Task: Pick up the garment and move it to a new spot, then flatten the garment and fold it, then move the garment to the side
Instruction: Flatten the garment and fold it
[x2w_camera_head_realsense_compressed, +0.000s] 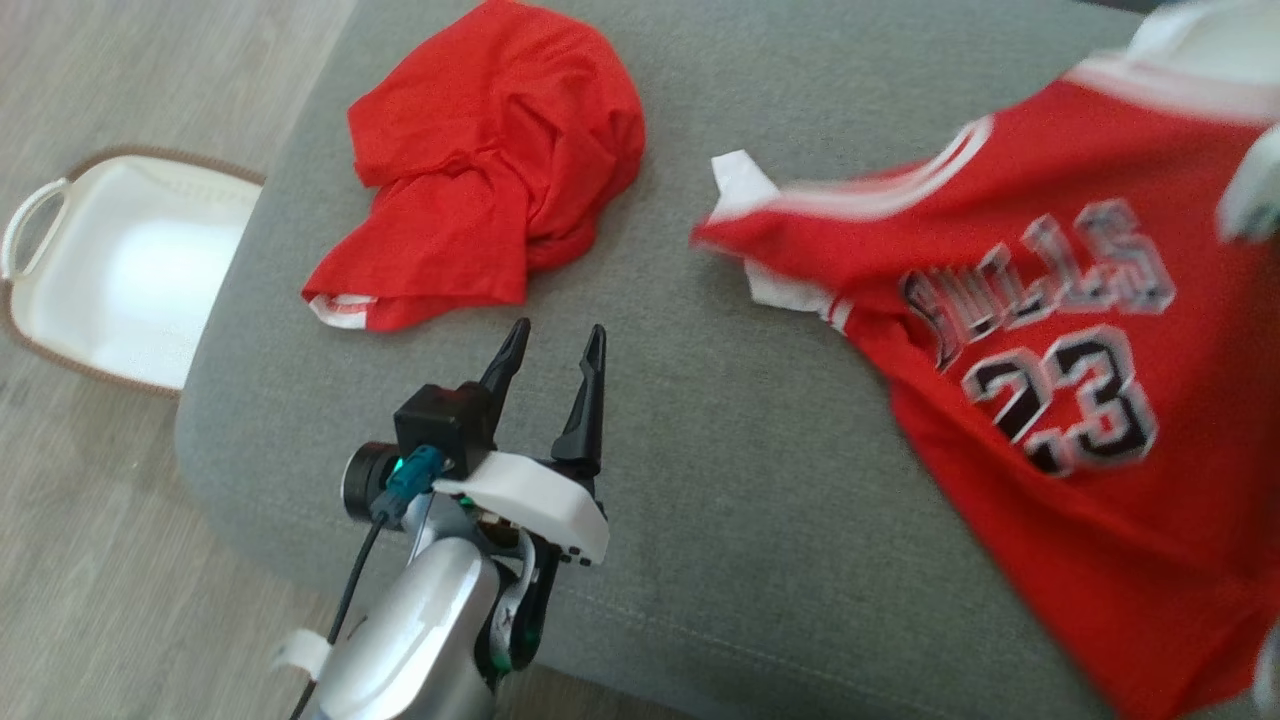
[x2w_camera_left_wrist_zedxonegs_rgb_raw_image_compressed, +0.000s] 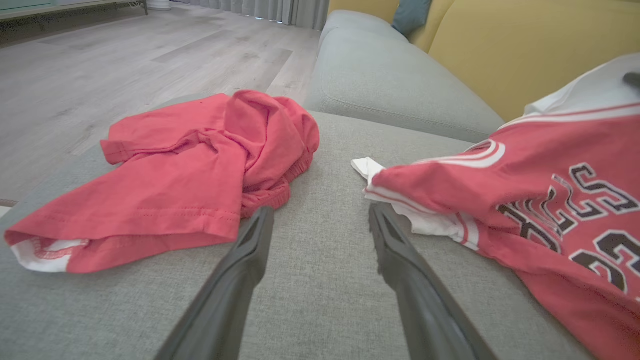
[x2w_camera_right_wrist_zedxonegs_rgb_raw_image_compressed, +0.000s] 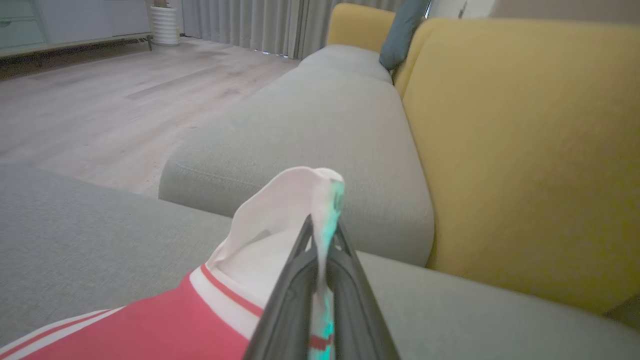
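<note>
The right pincer (x2w_camera_right_wrist_zedxonegs_rgb_raw_image_compressed: 322, 227) is clamped shut on the white trim of the jersey (x2w_camera_right_wrist_zedxonegs_rgb_raw_image_compressed: 150, 325), which trails from its tips down to the grey sofa (x2w_camera_right_wrist_zedxonegs_rgb_raw_image_compressed: 325, 115). The left pincer (x2w_camera_head_realsense_compressed: 555, 335) is wide open and empty above the seat. The jersey's near corner lies just to its right, and a crumpled pair of red shorts (x2w_camera_head_realsense_compressed: 490, 160) just ahead to its left. A white basket (x2w_camera_head_realsense_compressed: 140, 165) sits farther left on the floor (x2w_camera_head_realsense_compressed: 80, 560).
</note>
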